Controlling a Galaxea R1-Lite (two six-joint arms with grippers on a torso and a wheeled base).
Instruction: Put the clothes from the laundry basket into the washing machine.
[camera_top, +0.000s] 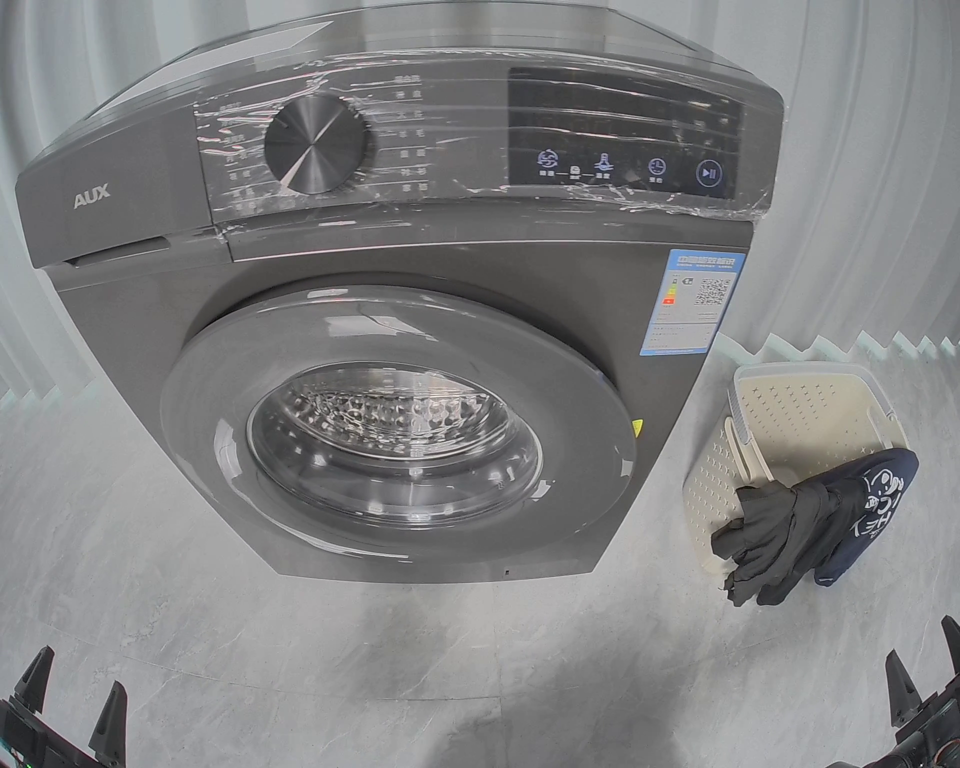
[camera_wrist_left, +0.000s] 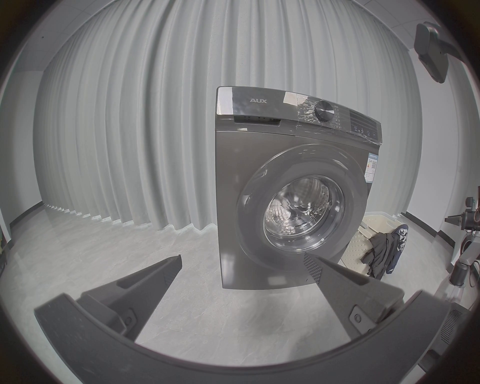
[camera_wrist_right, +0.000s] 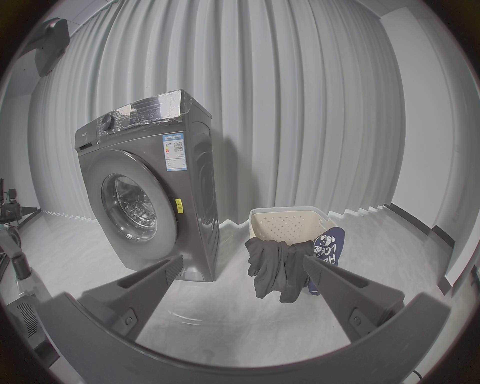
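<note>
1. Clothes lie over the near rim of the laundry basket (camera_top: 812, 415): 1 dark grey garment (camera_top: 775, 535) and 1 navy garment (camera_top: 870, 500) just beside it, touching.
2. Both garments hang lengthwise, their long axes running from the rim down the basket's outer wall toward the floor (camera_top: 300, 640). The grey garment reaches lower.
3. White print shows on the navy garment; it is too creased to make out.
4. The cream, perforated basket stands on the floor just beside the washing machine (camera_top: 150, 330), on the robot's right, with its open top upward.
5. The machine faces the robot, and its round glass door (camera_top: 395, 440) is closed.
6. White lettering (camera_top: 91, 196) sits on the drawer front. A blue-and-white label (camera_top: 693, 302) with a square code is stuck at the upper right of the front, and 1 small yellow sticker (camera_top: 637, 428) at the door's right edge.
7. Wrinkled clear film covers the dial (camera_top: 315, 143) and the dark control panel (camera_top: 625, 130), which carries small white icons.
8. The left gripper (camera_top: 76, 680) sits low, well apart from the machine, its 2 fingers spread wide and holding nothing.
9. The right gripper (camera_top: 922, 648) sits low, near the basket, its fingers likewise spread wide and bare.
</note>
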